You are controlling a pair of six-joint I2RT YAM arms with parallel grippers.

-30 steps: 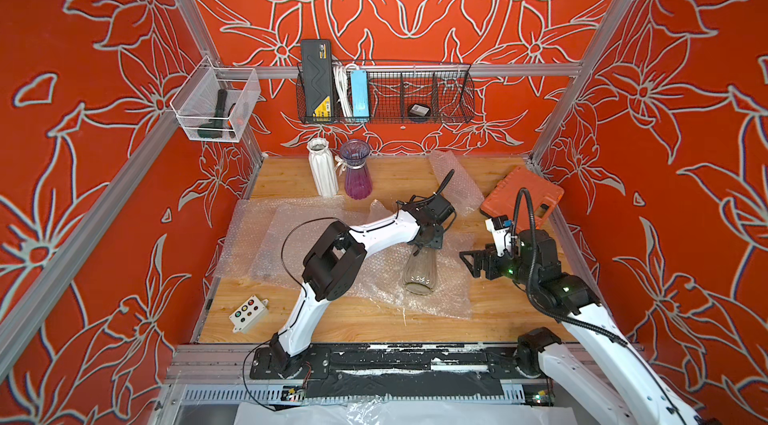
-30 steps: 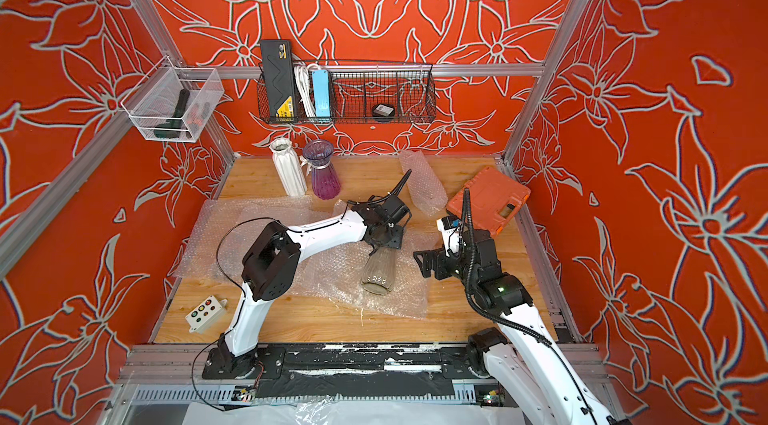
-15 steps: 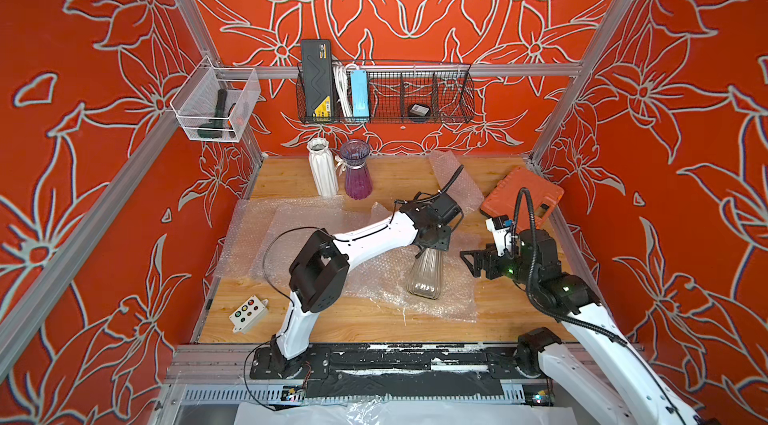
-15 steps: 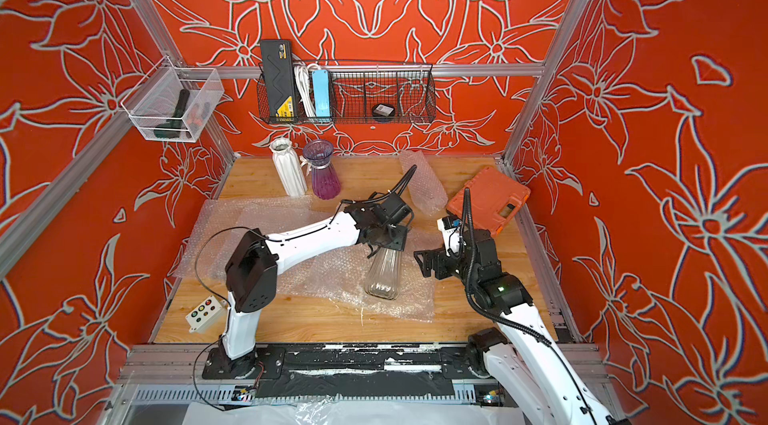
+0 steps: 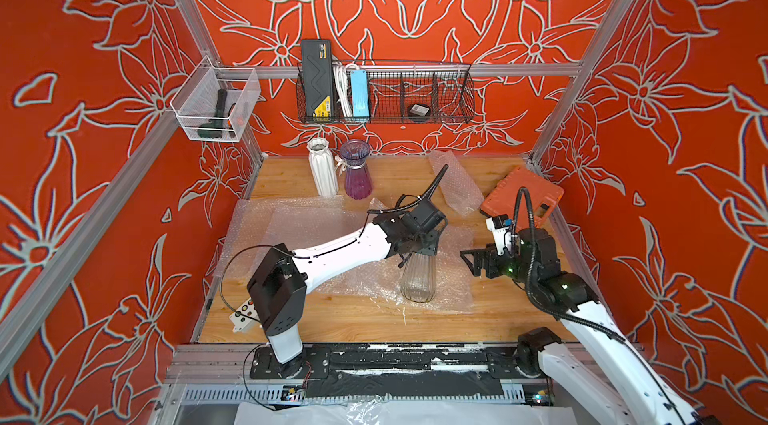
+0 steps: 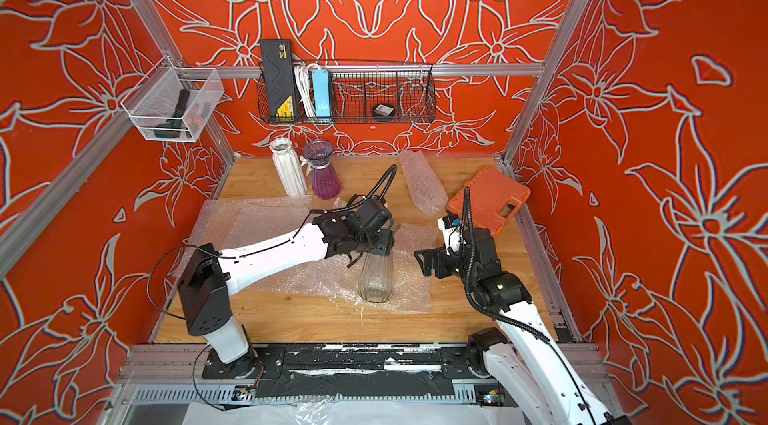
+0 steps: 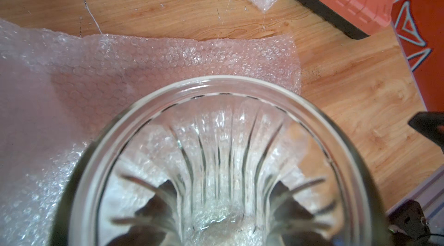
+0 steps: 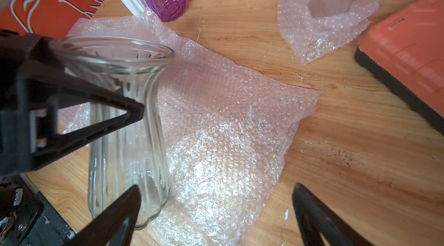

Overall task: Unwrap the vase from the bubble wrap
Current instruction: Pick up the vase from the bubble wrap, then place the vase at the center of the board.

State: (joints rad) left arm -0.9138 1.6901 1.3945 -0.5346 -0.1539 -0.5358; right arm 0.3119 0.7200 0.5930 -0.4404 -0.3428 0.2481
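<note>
The clear ribbed glass vase (image 5: pixel 417 282) stands upright on a flat sheet of clear bubble wrap (image 5: pixel 454 242) near the front of the wooden desk (image 5: pixel 357 321). The left end effector (image 5: pixel 420 247) clasps the vase's neck. The right end effector (image 5: pixel 469 264) hovers just beside the vase, jaws spread wide.

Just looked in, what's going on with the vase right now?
The left gripper is clamped on the neck of the clear vase, holding it upright over the flattened bubble wrap. The vase is bare, with no wrap on it. The right gripper hangs open beside it, touching nothing. A white vase and a purple vase stand at the back.
</note>
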